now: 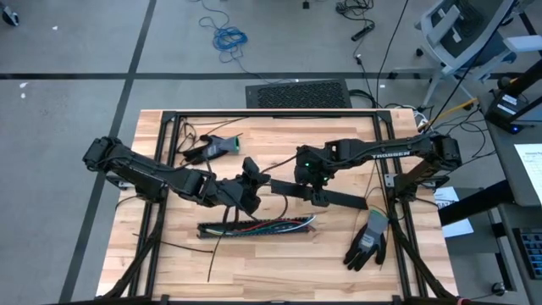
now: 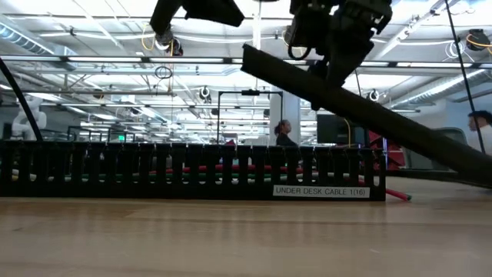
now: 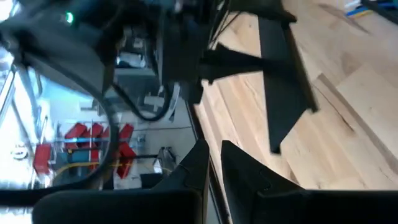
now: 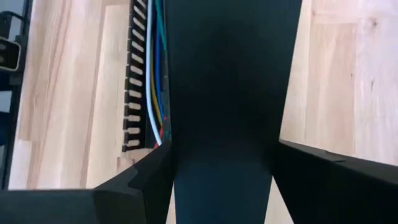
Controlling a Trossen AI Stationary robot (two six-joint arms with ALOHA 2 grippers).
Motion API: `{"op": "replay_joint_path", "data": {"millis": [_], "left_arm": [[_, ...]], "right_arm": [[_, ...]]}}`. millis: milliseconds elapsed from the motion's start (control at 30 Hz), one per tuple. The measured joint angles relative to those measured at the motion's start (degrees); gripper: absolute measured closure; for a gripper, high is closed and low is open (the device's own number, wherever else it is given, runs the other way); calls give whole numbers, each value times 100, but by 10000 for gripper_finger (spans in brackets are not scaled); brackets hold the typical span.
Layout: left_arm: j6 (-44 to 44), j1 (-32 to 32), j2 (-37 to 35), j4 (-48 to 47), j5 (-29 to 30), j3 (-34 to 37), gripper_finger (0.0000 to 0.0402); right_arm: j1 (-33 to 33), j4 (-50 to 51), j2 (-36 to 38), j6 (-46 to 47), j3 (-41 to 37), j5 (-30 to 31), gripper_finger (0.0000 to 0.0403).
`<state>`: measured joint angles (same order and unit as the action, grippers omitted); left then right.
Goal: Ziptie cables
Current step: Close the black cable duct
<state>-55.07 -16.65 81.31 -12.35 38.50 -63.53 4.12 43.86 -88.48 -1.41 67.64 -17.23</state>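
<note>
- Cables (image 1: 269,225) lying inside a slotted black cable tray (image 1: 212,230) on the wooden table (image 1: 279,263), near the front edge; white, blue and yellow wires visible in the right wrist view.
- Right gripper (image 1: 315,191) above the tray, fingers clamped on a flat black cover strip (image 1: 339,198), held tilted.
- Left gripper (image 1: 251,188) raised at table centre, just beside that strip's end, fingers (image 3: 245,177) nearly together, grasping nothing visible.
- Grey glove (image 1: 369,240) lying right of the tray.
</note>
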Motion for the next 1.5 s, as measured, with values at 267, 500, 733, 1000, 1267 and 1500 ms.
{"op": "replay_joint_path", "data": {"millis": [267, 500, 733, 1000, 1267, 1500], "left_arm": [[1318, -39, -434, -1020, 1446, 11, 360], [5442, -71, -1696, -3682, 2114, 20, 360], [7346, -106, -2524, -4817, 2106, 24, 360], [7427, -106, -2608, -4883, 1877, 35, 360], [7859, -180, -2592, -5319, 1318, 351, 360], [8178, -342, -2648, -5597, 1271, 471, 360]], "right_arm": [[2, 609, 38, -20, 26, 122, 195], [-576, 1053, 39, 641, 31, 59, 196], [-1336, 804, 5, 1760, 271, 311, 196], [-1624, 1472, -1103, 1968, 1579, 726, 196], [-1950, 2809, -2781, 1184, 3168, 1047, 196], [-1903, 2567, -2956, 1485, 3368, 1126, 195]]}}
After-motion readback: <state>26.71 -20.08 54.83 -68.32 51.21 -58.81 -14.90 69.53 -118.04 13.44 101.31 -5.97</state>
